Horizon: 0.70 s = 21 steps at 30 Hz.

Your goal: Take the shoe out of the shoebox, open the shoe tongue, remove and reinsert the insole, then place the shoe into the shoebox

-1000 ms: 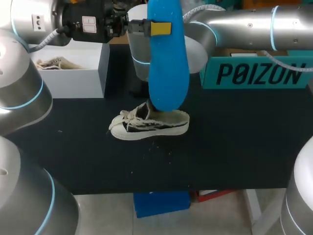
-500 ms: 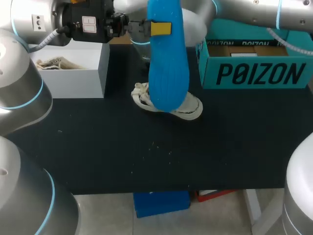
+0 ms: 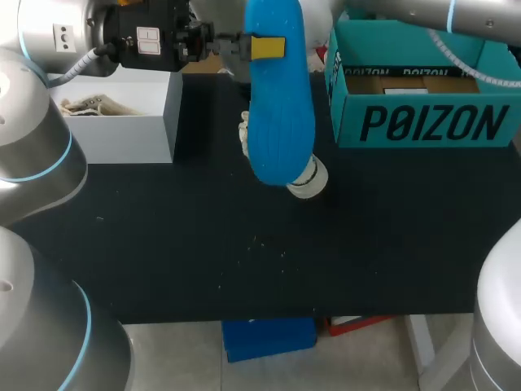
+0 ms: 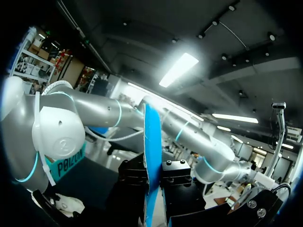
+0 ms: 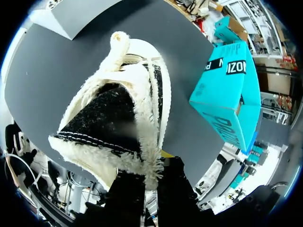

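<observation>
A few pale specks lie on the near part of the black bench (image 3: 244,269). Above the middle of it hangs the blue insole (image 3: 281,106), long way down, its broad rounded end lowest. The left gripper (image 3: 262,47) comes in from the left near the insole's upper end, and its fingers (image 3: 268,47) are closed on the insole, one yellow tip flat against the face that looks toward the head camera. The left wrist view shows the insole edge-on, with the two black fingers pressed to its two sides. Behind the insole in the head view is the cream-and-black shoe (image 3: 309,177), mostly hidden: one pale rounded end shows by the insole's lower right, and a bit of lace at its left. Whether the shoe touches the bench cannot be told. In the right wrist view the right gripper (image 5: 150,182) clamps the fleecy rim of the shoe's opening, and the shoe stretches away ahead of it over the bench. Farther back on the left stands an open white box (image 3: 122,134) with something pale and laced inside. At the far right, apart from the shoe, stands the open teal shoebox (image 3: 423,122), brown card showing inside, with the right arm (image 3: 423,12) crossing above it.
</observation>
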Tool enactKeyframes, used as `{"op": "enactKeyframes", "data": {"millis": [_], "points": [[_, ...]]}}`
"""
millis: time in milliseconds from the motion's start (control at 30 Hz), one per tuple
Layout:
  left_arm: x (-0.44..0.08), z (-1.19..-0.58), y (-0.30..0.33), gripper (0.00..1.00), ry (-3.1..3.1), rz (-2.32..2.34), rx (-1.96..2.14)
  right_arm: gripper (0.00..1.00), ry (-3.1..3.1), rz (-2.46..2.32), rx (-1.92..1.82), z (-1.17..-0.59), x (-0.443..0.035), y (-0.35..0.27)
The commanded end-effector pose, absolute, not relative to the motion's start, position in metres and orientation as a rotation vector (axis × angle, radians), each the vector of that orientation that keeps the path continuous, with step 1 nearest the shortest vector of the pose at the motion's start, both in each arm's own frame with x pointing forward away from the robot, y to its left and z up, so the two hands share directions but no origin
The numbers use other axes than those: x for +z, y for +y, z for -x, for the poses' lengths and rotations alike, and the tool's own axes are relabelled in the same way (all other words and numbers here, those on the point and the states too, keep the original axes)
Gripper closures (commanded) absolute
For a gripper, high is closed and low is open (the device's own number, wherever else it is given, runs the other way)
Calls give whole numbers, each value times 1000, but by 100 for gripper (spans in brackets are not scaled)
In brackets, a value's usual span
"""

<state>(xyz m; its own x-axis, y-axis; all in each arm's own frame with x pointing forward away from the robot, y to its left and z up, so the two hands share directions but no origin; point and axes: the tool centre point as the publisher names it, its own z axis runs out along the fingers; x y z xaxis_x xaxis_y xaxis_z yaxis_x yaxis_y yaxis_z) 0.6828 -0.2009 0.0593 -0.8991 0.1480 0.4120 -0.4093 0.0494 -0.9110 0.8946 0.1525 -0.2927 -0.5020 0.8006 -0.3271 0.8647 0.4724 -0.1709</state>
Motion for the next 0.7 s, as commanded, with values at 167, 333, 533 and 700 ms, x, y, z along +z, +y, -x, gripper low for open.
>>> {"op": "enactKeyframes", "data": {"millis": [167,333,533,700], "points": [[59,-683,-202,100,-1941,-263,1905,100,1926,-2246,-431,-883,-301,162],[59,-683,-202,100,-1941,-263,1905,100,1827,-2311,-379,-880,-303,162],[59,-683,-202,100,-1941,-263,1905,100,1805,-2333,-376,-873,-314,167],[59,-683,-202,100,-1941,-263,1905,100,1833,-2318,-345,-869,-322,174]]}}
